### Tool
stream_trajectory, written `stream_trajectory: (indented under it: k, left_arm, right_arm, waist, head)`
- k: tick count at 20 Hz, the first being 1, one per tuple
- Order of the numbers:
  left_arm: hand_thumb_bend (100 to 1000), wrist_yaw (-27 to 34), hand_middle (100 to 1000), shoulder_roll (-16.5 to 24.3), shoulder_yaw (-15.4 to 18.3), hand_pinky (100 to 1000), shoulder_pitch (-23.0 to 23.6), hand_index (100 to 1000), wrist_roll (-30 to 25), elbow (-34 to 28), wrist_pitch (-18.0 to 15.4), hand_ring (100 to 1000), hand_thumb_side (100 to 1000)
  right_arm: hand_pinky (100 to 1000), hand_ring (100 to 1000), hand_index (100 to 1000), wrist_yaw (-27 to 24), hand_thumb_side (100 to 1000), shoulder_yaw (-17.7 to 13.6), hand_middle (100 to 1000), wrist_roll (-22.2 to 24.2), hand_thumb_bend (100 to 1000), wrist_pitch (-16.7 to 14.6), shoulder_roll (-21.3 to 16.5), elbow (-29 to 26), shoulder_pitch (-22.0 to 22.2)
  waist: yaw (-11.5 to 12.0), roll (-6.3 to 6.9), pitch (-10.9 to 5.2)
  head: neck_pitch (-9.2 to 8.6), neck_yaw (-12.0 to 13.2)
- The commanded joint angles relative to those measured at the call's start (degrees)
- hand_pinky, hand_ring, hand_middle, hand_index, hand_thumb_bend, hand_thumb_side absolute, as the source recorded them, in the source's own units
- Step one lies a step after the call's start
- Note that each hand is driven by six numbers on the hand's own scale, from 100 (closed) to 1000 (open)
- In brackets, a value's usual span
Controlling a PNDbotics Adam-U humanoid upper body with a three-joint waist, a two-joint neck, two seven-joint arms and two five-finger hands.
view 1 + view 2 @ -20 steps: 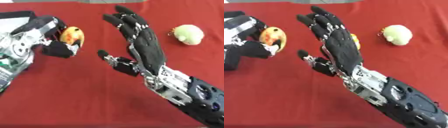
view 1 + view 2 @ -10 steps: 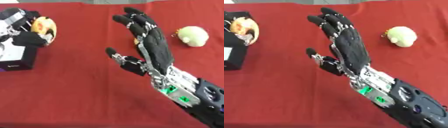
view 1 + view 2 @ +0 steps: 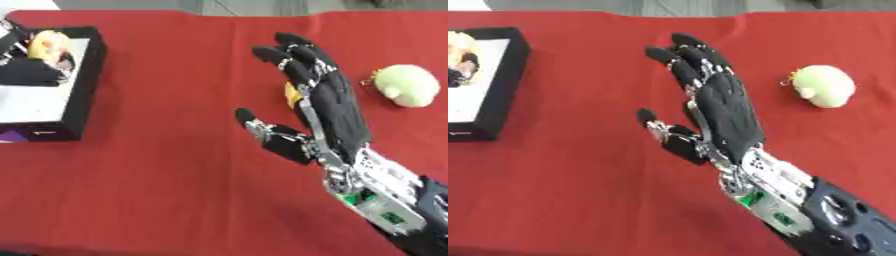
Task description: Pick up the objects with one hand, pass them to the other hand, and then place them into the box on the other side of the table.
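The left robot hand (image 3: 33, 67) is over the box (image 3: 86, 85) at the table's (image 3: 175, 190) left edge, w/ its dark fingers curled around a yellow-orange round object (image 3: 45, 44), so it is clamped on it and the object sits above the box's white interior, not yet let go as far as I can judge. The right robot hand (image 3: 724, 112) hangs mid-table, palm out, fingers gently bent and close together, thumb out to the side, holding nothing. Behind its palm in the left eye view a small yellow-orange thing (image 3: 292, 93) peeks out; can't tell what it is. A pale green plush toy (image 3: 824, 86) lies on the red cloth to the right of that hand, near but not touching. Risks, as I see them: the release could go wrong if the left fingers open while the object is over the box's black wall rather than the inside, since a round thing would prob. roll off onto the table. Next pick: the plush is soft and rounded, so fingers closing off-centre may just push it away. The half-hidden yellow-orange thing also sits close to the right hand and could be knocked when the hand swings toward the plush.
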Motion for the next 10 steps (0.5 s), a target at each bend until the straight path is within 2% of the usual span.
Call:
stream_trajectory:
  k: [1,4,10]
  left_arm:
    - [100,1.9,561,2.5,3.1,737,-0.3,415,2.9,1.6,-0.9,627,246]
    - [100,2.2,574,2.2,3.6,742,-0.2,438,4.4,4.9,-2.1,644,246]
    - [100,-1.0,606,1.1,4.2,757,-0.4,578,5.2,12.3,-7.2,678,246]
  right_arm:
    - [759,849,801,-0.8,100,-0.8,631,-0.6,551,0.3,-0.9,-1.2,-0.5]
    - [758,847,800,-0.9,100,-0.9,628,-1.3,550,0.0,-0.7,-1.2,-0.5]
    - [765,843,802,0.0,100,-0.7,633,-1.4,556,-0.6,-0.6,-1.2,0.5]
  waist:
    - [0.0,-0.03,-0.86]
    - [-0.4,-0.40,-0.73]
    - [-1.8,-1.30,-0.97]
  head:
    - [-1.00,1.3]
    - [-1.20,2.3]
    - [-1.36,3.9]
